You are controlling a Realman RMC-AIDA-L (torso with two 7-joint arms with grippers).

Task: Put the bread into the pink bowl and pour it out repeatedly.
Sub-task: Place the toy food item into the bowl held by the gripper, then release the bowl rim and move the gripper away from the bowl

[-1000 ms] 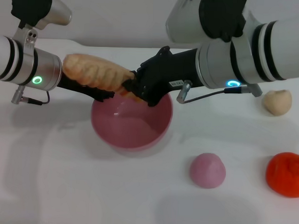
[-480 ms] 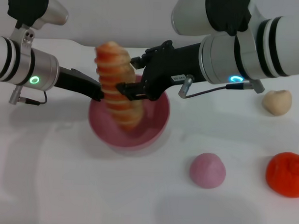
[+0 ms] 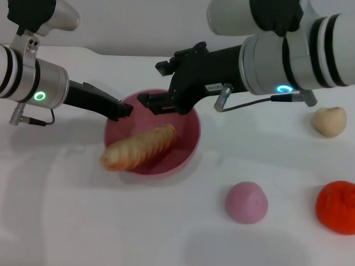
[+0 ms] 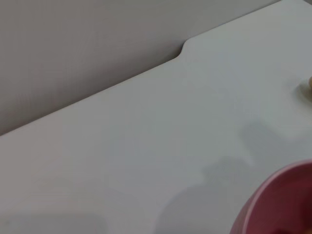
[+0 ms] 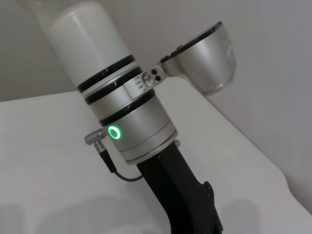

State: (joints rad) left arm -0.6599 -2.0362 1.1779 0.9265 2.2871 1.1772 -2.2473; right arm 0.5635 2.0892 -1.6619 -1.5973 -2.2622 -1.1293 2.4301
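The bread (image 3: 139, 148) lies tilted in the pink bowl (image 3: 188, 146), its long axis running from the bowl's middle out over the near-left rim, with the lower end overhanging toward the table (image 3: 75, 223). The left gripper (image 3: 121, 109) holds the bowl's far-left rim, its jaws closed on that edge as far as the head view shows. The right gripper (image 3: 158, 103) hangs just above the bowl's far rim, its fingers wide open and holding nothing. The left gripper is nearer the overhanging end, so in my judgement a tip of the bowl toward the robot's left would send the loaf out lengthwise. A pink dome (image 3: 246, 202), a red-orange lump (image 3: 339, 206) and a beige lump (image 3: 329, 121) sit well apart on the right, out of that path.
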